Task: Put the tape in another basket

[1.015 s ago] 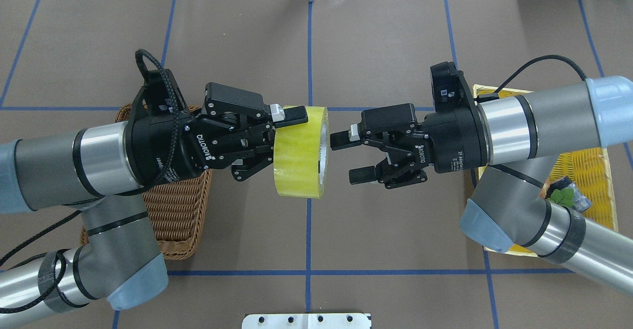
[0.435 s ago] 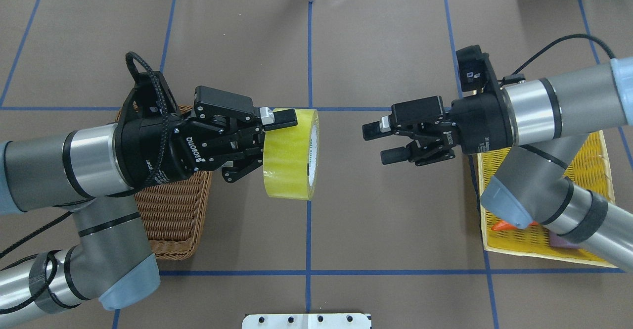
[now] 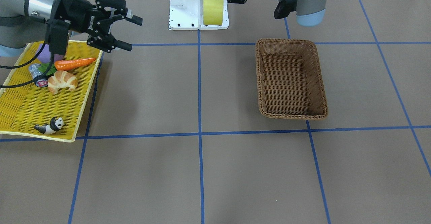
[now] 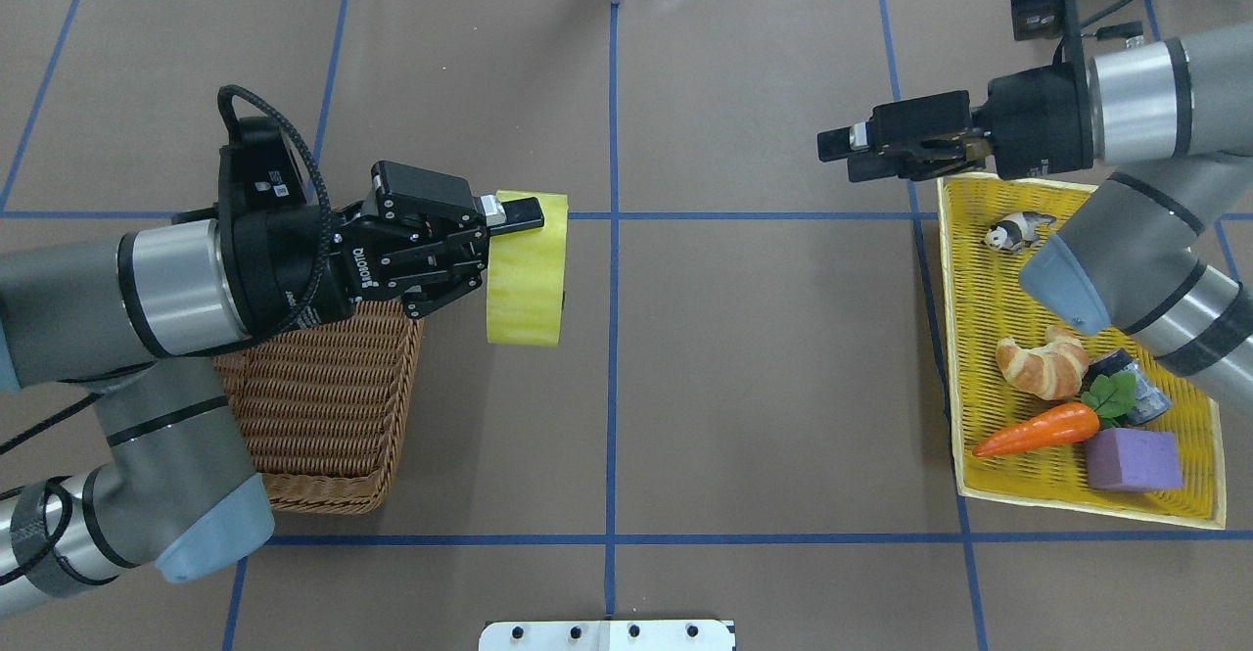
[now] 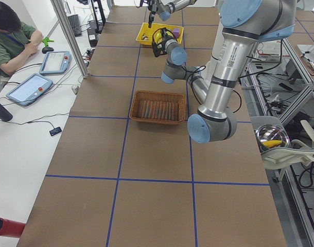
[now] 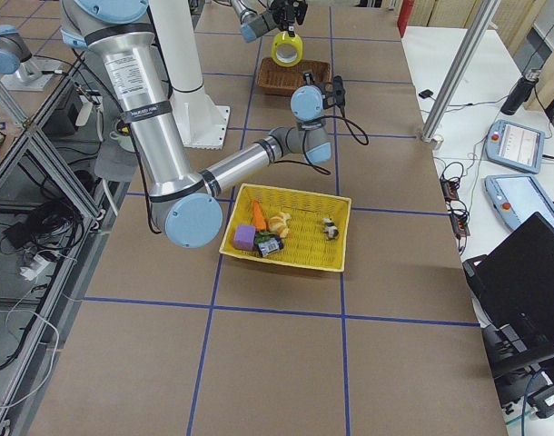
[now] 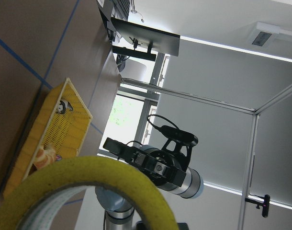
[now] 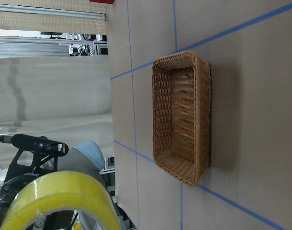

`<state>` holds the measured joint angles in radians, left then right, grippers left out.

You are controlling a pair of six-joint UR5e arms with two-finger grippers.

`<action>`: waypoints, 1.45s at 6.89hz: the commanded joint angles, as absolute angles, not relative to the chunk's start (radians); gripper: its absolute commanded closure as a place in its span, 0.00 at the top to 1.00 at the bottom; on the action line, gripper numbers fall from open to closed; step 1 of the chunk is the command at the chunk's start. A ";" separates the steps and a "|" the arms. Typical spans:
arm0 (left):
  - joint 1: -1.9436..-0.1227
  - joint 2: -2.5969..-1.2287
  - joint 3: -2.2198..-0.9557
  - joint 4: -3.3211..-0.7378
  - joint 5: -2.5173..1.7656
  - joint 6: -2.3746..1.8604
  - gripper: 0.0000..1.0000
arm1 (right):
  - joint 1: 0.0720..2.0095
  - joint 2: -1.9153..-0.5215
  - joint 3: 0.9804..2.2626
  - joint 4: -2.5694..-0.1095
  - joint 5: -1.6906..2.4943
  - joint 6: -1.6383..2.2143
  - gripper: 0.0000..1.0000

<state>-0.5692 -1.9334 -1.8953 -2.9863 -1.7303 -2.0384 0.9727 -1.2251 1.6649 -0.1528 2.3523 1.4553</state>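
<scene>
- My left hand [image 4: 494,240] holds the tape [image 4: 527,274] by its wall. One finger lies on the outer face. The other is hidden behind the roll, so I judge it to be inside the core.
- The roll stands on edge in the air above the desk [image 4: 764,387]. Its axis runs left to right and its hole faces sideways.
- The deciding relation is that the basket [image 3: 291,117] lies left of the tape and nearer to me, partly under my left forearm. The tape hangs just right of the basket's far right corner, not yet over its opening.
- The basket's long axis runs near to far, so I judge the coming move to be a short carry left and near, then down.
- My right hand [image 3: 129,32] is well apart on the right, over the far end of the yellow tray [image 4: 989,269]. Its fingers are spread and it holds nothing. My left hand is the nearer one to the basket.
- Count: one tape, one basket, one yellow tray, two hands.
- In the tray there is one each of: croissant [image 4: 1043,367], carrot [image 4: 1038,429], purple block [image 4: 1134,460], panda figure [image 4: 1013,232] and small bottle [image 4: 1136,392].
</scene>
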 commanded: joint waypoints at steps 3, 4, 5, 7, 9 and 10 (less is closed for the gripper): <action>-0.718 -1.928 -2.064 -2.301 -1.875 -1.586 0.00 | 1.176 -1.166 1.638 -0.610 2.283 0.908 1.00; -0.730 -1.916 -2.154 -2.040 -1.876 -1.448 0.00 | 1.227 -1.155 1.660 -0.791 2.299 0.826 1.00; -0.729 -1.914 -2.245 -1.782 -1.875 -1.313 0.00 | 1.259 -1.151 1.683 -0.975 2.313 0.727 1.00; -0.723 -1.913 -2.322 -1.480 -1.871 -1.166 0.00 | 1.334 -1.152 1.735 -1.342 2.313 0.417 1.00; -0.689 -1.890 -2.272 -1.398 -1.873 -1.126 0.00 | 1.373 -1.164 1.802 -1.703 2.313 0.174 1.00; -0.661 -1.896 -2.200 -1.400 -1.876 -1.127 0.00 | 1.365 -1.166 1.825 -1.903 2.312 0.122 1.00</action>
